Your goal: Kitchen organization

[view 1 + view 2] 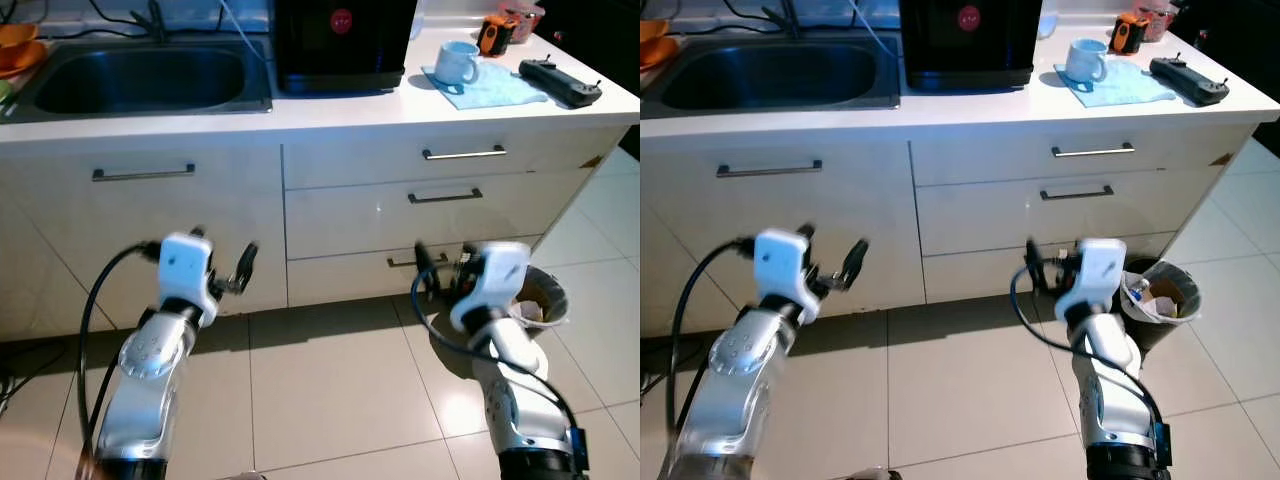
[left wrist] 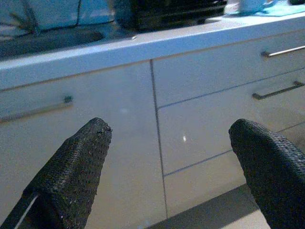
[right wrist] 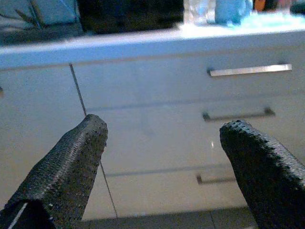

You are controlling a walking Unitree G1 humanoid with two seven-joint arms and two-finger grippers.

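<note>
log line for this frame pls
phase: facing counter | left gripper: open, raised before cabinet door | right gripper: open, before bottom drawer | mug: on blue cloth | holding: nothing

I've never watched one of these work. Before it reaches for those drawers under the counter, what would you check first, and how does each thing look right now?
1. Left pincer open and holding nothing: ok, fingers spread apart.
2. Right pincer open and holding nothing: ok.
3. Drawers shut, top drawer handle free of obstruction: ok.
4. Pincers near enough to grasp a handle: not ok, both hang short of the cabinet front.
5. Bin on the floor beside the right arm, out of its way: ok.
6. Mug on the blue cloth set back from the counter edge: ok.
</note>
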